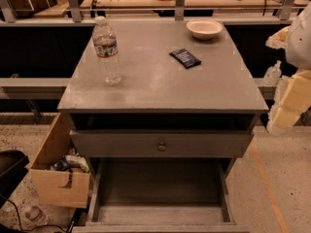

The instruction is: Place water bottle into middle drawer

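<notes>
The water bottle [106, 50], clear ribbed plastic with a white cap and a dark-and-red label band, stands upright on the left part of the grey cabinet top [160, 89]. The middle drawer [160, 183] is pulled out at the bottom front, and its bare grey floor holds nothing. Above it is a shut drawer front with a small round knob [162, 146]. My gripper [289, 103], cream-coloured, hangs off the cabinet's right edge well above top height, far from the bottle and holding nothing.
A white bowl [204, 28] and a black packet [185, 58] lie on the cabinet top at the back right. A small pump-top bottle [272, 74] stands behind on the right. An open cardboard box [53, 174] with clutter sits on the floor at the left.
</notes>
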Robot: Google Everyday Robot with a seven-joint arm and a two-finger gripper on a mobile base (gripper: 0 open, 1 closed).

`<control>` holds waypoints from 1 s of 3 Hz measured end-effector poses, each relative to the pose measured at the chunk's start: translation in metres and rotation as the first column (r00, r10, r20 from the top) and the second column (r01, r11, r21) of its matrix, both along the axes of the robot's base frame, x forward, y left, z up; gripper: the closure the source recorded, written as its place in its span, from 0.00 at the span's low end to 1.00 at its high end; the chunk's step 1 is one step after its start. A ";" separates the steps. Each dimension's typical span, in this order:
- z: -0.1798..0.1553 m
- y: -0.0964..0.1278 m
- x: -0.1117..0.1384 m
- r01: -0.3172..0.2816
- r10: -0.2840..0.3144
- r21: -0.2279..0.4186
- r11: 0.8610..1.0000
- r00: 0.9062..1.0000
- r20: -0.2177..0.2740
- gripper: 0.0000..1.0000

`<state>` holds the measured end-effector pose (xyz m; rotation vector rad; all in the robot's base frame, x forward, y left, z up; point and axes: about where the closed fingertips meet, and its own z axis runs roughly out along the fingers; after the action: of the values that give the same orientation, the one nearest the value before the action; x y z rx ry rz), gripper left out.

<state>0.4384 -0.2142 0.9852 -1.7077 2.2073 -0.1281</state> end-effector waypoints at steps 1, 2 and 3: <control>0.000 0.000 0.000 0.000 0.000 0.000 1.000 1.000 0.000 0.00; 0.001 0.004 0.006 -0.004 0.003 0.023 1.000 1.000 0.010 0.00; 0.000 0.013 0.024 -0.009 0.002 0.143 0.990 0.999 0.052 0.00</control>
<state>0.4625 -0.2012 0.9851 -1.6150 2.1202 -0.0110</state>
